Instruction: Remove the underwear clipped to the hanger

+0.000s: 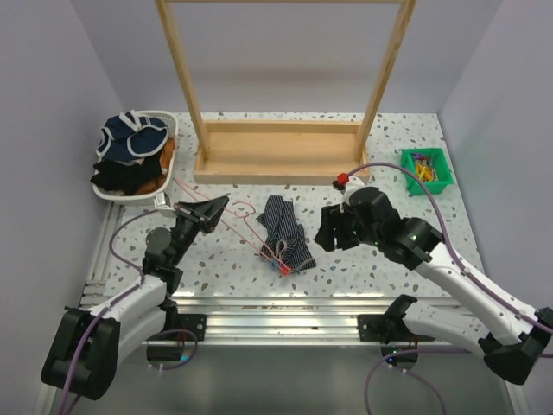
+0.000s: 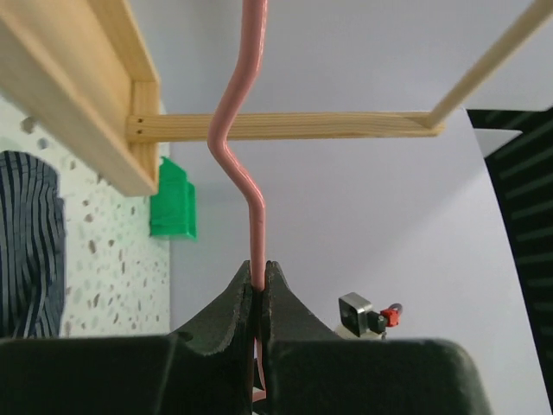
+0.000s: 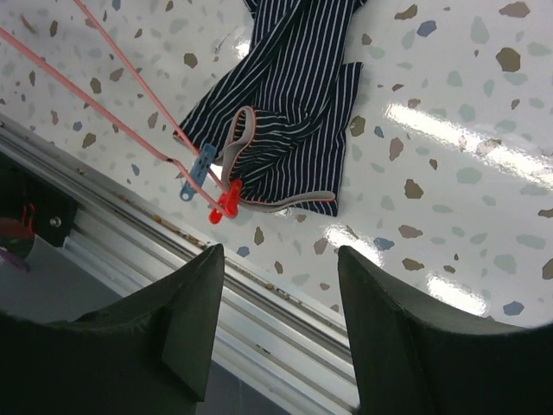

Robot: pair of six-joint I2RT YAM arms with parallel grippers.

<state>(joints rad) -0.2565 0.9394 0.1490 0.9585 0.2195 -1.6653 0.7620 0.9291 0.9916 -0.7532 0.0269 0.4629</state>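
Observation:
The underwear point(image 1: 285, 232), dark navy with thin light pinstripes, lies crumpled on the speckled table. A small red clip point(image 1: 284, 269) pins its waistband to the thin pink wire hanger point(image 1: 235, 226), which slants across the table. My left gripper point(image 1: 220, 204) is shut on the hanger's wire; the left wrist view shows the wire point(image 2: 238, 112) running up from between the closed fingertips point(image 2: 260, 266). My right gripper point(image 1: 327, 235) is open and empty, hovering right of the underwear. Its wrist view shows the underwear point(image 3: 294, 104), red clip point(image 3: 226, 201) and a blue clip point(image 3: 197, 169) beyond the gripper point(image 3: 281, 255).
A big wooden frame point(image 1: 276, 151) stands at the back centre. A white basket point(image 1: 130, 195) heaped with navy and black clothes sits at the back left. A green bin point(image 1: 425, 154) of pegs sits at the back right. An aluminium rail point(image 1: 276, 307) runs along the near edge.

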